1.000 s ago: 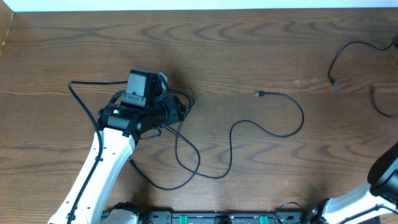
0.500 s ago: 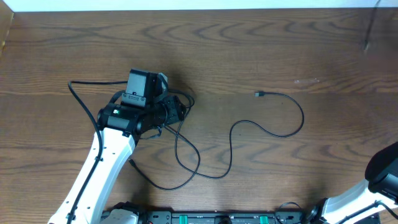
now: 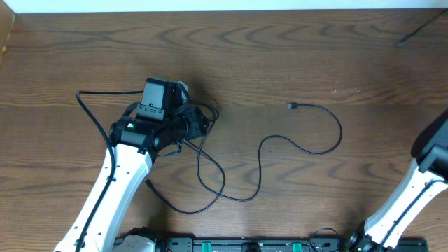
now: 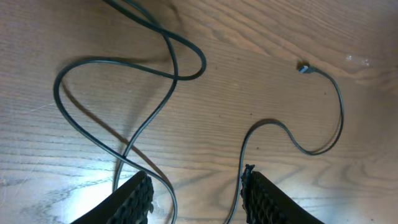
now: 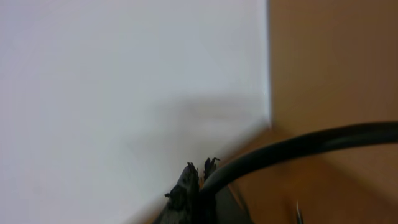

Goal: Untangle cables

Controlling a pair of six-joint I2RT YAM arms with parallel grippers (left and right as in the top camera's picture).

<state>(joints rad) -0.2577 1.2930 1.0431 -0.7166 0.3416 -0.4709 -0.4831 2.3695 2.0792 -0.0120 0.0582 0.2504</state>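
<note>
Left gripper (image 4: 196, 175) open above looped black cable (image 4: 175, 76) on wooden table (image 4: 261, 62), right gripper (image 5: 198, 177) closed on another black cable (image 5: 298, 145)

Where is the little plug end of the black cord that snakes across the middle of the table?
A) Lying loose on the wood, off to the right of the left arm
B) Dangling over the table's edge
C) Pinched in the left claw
A: the plug end of the black cable rests on the bare table, well apart from the open left gripper.
</note>
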